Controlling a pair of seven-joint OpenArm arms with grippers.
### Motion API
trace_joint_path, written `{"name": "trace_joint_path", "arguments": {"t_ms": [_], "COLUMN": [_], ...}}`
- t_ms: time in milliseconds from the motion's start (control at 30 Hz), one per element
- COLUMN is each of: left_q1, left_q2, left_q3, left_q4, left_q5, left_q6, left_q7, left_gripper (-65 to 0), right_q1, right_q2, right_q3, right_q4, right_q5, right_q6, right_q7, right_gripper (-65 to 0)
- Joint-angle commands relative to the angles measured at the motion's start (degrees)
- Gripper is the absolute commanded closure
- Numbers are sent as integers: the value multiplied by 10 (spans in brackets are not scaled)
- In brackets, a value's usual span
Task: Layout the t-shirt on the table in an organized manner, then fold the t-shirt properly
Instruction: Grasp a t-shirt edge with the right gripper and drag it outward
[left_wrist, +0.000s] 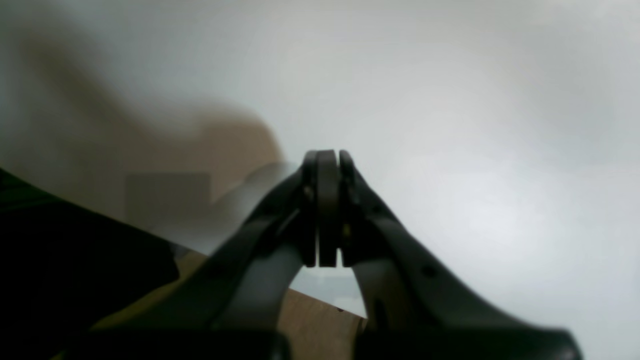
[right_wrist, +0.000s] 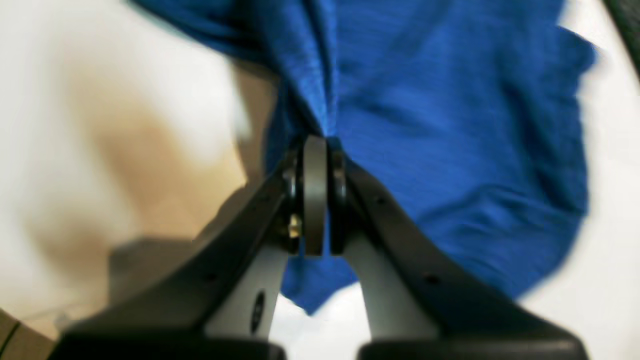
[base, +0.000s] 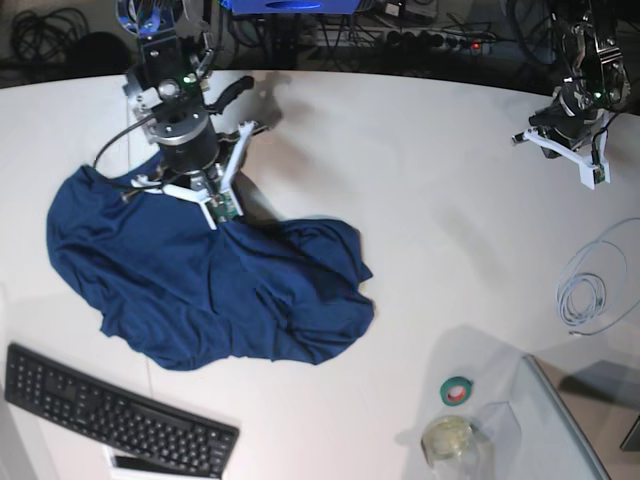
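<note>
While the blue t-shirt (base: 210, 290) lies crumpled on the left part of the white tabletop (base: 420, 230), the right hand (right_wrist: 316, 145) is pinched tight on a fold of it near its upper edge. Well apart, the left hand (left_wrist: 327, 160) is closed and holds nothing.

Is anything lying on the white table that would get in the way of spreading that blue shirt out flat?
Nothing lies on the t-shirt, which the right end effector pinches. The keyboard sits just beyond its near edge and could crowd it; the tape roll lies farther off.
</note>
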Motion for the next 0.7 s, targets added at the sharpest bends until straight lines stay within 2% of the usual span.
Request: {"name": "trace_joint_path", "arguments": {"t_ms": [0, 67, 233, 367, 500, 600, 667], "left_q1": [-3, -3, -3, -5, -26, -59, -85], "left_q2": [-9, -8, -8, -8, -8, -5, 11], "left_q3": [-2, -2, -2, 9, 73, 148, 201], "left_q4": [11, 12, 13, 14, 15, 16, 16], "left_q5": [1, 1, 1, 0, 0, -3, -3], "left_q6": [1, 1, 1, 1, 1, 1, 1], "left_q7": [-8, -8, -8, -8, -8, -9, -9], "left_gripper": [0, 0, 0, 0, 0, 0, 0], "right_q1": [5, 4, 4, 2, 1, 0, 0], "right_q2": [1, 6, 14, 20, 19, 19, 20], "right_q3": [19, 53, 165, 244, 299, 301, 298], "right_q4": [30, 53, 69, 69, 67, 65, 54], "right_q5": [-1, 11, 88, 145, 160, 160, 160], "right_q6": [-3, -3, 0, 40, 55, 55, 55], "right_q7": [16, 16, 15, 15, 14, 13, 13], "right_gripper": [0, 0, 0, 0, 0, 0, 0]}}
